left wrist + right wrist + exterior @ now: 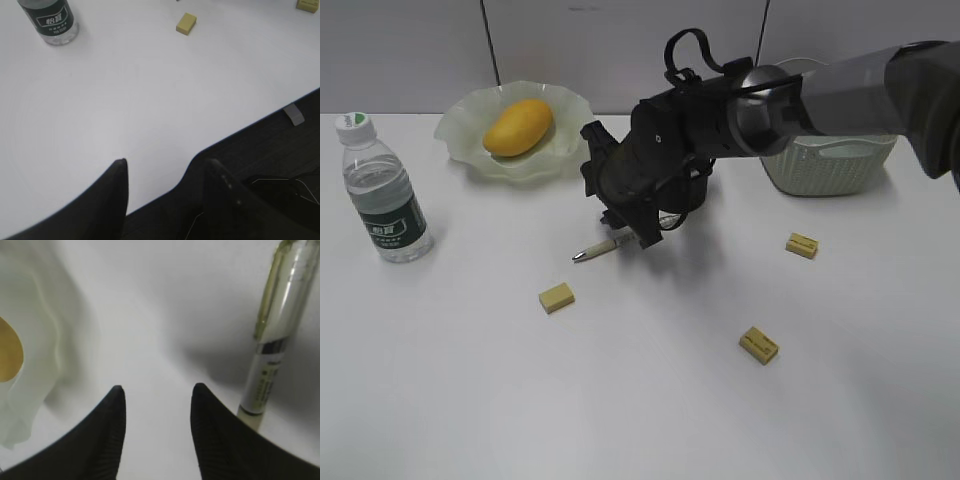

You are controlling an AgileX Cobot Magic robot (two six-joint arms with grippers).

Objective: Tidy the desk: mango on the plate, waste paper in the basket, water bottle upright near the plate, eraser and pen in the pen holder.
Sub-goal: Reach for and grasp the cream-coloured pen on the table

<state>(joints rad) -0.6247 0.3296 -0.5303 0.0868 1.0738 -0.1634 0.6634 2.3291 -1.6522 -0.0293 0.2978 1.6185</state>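
Silver pen (272, 335) lies beside, not between, your right gripper (156, 405); fingers apart, holding nothing. Closing now misses it, or nudges it rolling across the bench (640, 400).

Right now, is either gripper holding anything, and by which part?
Nothing is held. The right gripper is open with the pen lying beside it, outside its jaws; the left gripper is open over the bare desk.
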